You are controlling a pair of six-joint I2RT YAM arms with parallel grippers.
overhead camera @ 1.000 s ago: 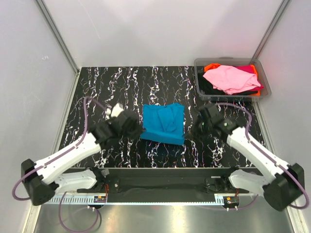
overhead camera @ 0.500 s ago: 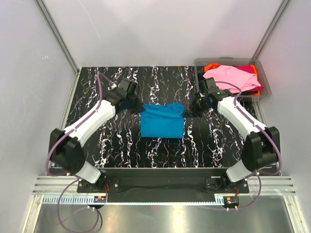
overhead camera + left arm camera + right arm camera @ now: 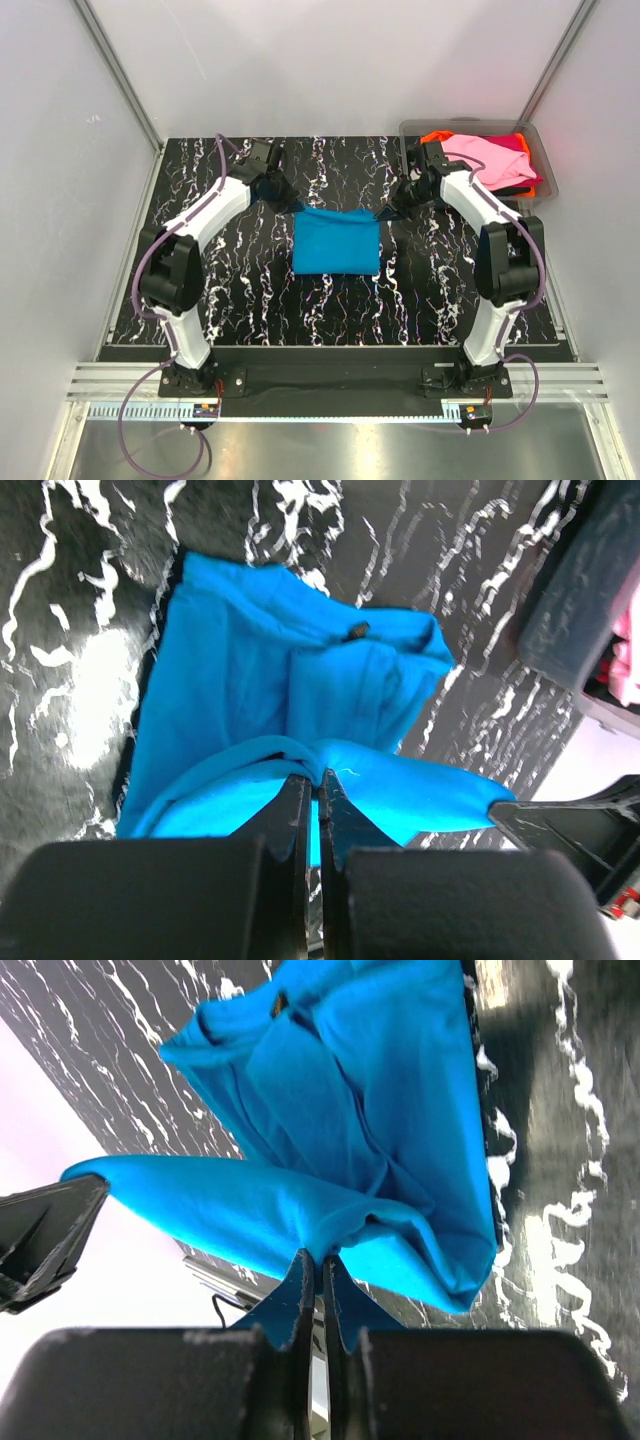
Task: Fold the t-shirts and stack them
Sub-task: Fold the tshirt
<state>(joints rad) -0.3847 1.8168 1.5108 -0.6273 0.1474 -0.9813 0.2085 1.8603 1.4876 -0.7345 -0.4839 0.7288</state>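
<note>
The turquoise-blue t-shirt lies folded in the middle of the black marbled table. My left gripper is shut on its far left corner, and the cloth is pinched between the fingertips in the left wrist view. My right gripper is shut on its far right corner, as the right wrist view shows. The held far edge is stretched between the two grippers, a little above the table. The light pink t-shirt lies on top of orange, magenta and black shirts in the bin.
The clear grey plastic bin stands at the table's far right corner, close to my right arm. White walls enclose the table on three sides. The metal rail runs along the near edge.
Both grippers have carried the shirt's near edge away from the arm bases to the far side, folding the shirt over itself. Both arms are now stretched far out.
</note>
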